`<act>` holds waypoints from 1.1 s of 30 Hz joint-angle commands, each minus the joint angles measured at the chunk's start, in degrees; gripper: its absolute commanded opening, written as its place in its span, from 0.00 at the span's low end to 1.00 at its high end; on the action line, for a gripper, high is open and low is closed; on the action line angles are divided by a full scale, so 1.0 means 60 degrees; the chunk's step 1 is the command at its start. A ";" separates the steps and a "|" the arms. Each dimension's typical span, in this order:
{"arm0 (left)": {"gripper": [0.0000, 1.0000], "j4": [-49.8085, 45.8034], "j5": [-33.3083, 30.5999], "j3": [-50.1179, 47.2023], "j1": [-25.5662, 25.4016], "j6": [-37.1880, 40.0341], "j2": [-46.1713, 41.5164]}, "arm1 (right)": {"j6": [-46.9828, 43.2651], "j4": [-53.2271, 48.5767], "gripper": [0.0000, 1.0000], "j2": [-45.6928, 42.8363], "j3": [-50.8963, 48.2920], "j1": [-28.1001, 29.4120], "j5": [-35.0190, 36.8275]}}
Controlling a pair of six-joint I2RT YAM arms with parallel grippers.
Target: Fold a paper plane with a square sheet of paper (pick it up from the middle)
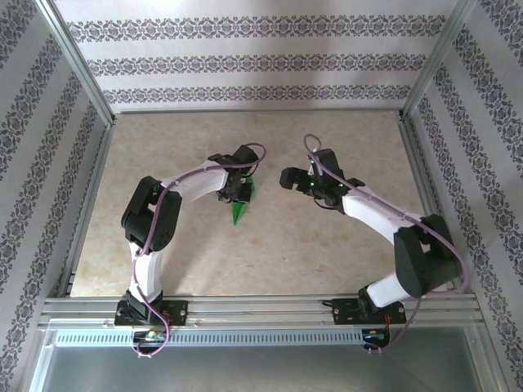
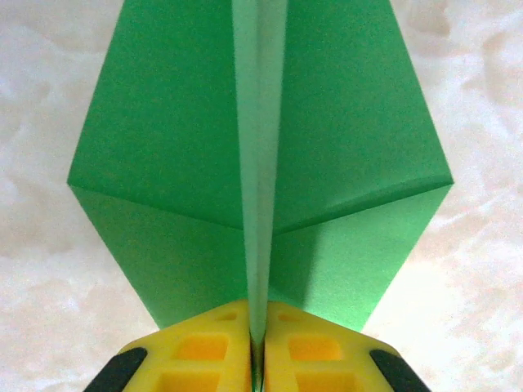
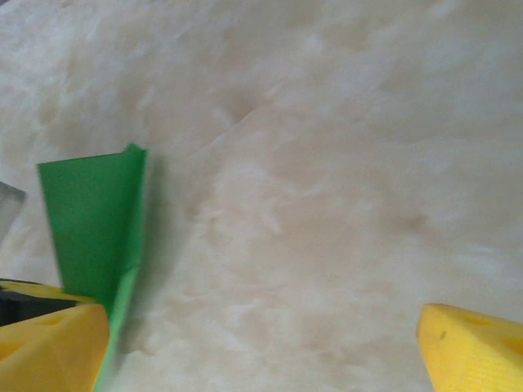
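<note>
A pale marbled table spreads beneath two arms. The left gripper has its yellow fingers pressed together on the centre crease of the paper plane. The plane fans out ahead of those fingertips with its wings splayed to either side, and its far end runs off the top of the wrist view. The right gripper hangs just beside it, off the left gripper's right, jaws spread wide with nothing between them. The plane's edge shows against one of its fingers, though whether they touch or are merely near cannot be told. The folded paper looks feather-light and thin, limp at the wings, stiffest along the layered keel, and easily creased or torn. The keel near the middle appears the safest place to hold; a wing edge would likely buckle or slip.
</note>
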 commanded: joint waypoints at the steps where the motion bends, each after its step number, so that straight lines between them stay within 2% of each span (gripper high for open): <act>1: 0.14 -0.0499 -0.0241 0.0261 0.0100 -0.0557 0.0356 | -0.1004 -0.0509 0.98 -0.0658 -0.0519 -0.0155 0.1853; 6: 0.19 -0.0476 0.0008 0.0237 0.0102 -0.0814 0.0549 | -0.1137 -0.0327 0.98 -0.1192 -0.0928 -0.0288 0.2140; 12: 0.19 -0.0439 0.0175 0.0244 0.0102 -0.0851 0.0688 | -0.0810 -0.0159 0.98 -0.1440 -0.1222 -0.0434 0.2066; 24: 0.09 -0.0484 -0.0011 0.0632 0.0191 -0.0565 0.0733 | -0.0547 -0.0199 0.98 -0.1301 -0.1223 -0.0801 0.1227; 28: 0.09 -0.0423 0.0179 0.1407 0.0557 -0.0371 0.0927 | -0.0556 -0.0204 0.98 -0.1405 -0.1223 -0.0907 0.1175; 33: 0.09 -0.0697 0.0337 0.3458 0.1022 -0.0210 0.2069 | -0.0537 -0.0191 0.98 -0.1466 -0.1223 -0.1019 0.1065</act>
